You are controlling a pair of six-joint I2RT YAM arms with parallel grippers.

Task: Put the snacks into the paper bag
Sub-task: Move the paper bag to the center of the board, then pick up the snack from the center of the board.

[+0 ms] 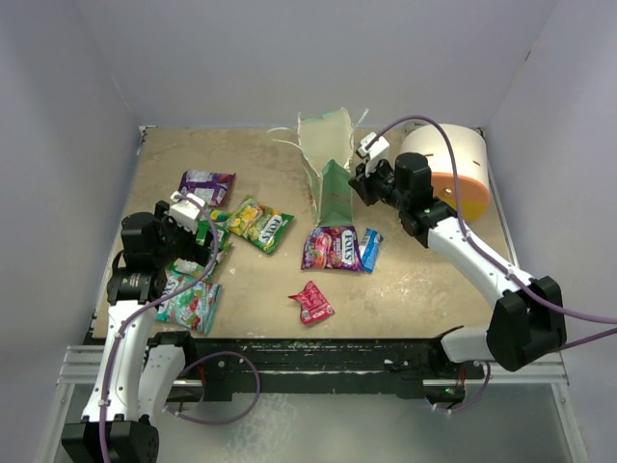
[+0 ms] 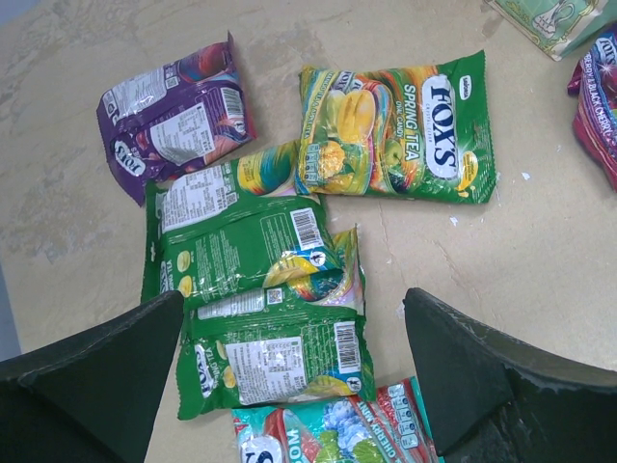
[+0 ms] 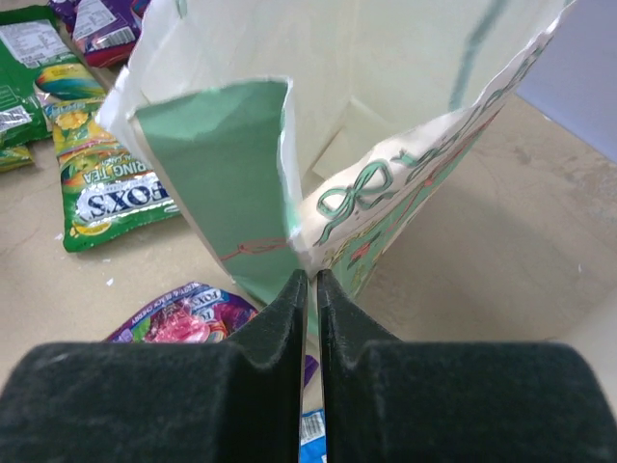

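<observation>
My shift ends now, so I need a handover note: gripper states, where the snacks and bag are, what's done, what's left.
Left gripper: open, over two green glossy packets, holding nothing.
Right gripper: shut on the rim of the standing pale green and cream paper bag.
The purple packet, green-yellow packet, magenta packet, blue packet, red packet and teal packet all lie on the table.
Done: bag gripped; no packet seen inside.
To do: bag every packet.

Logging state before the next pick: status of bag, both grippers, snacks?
paper bag: upright, mouth open, edge pinched.
right gripper: shut on paper bag.
left gripper: open, above the green packets.
snacks: lying on the table, outside the bag.
</observation>
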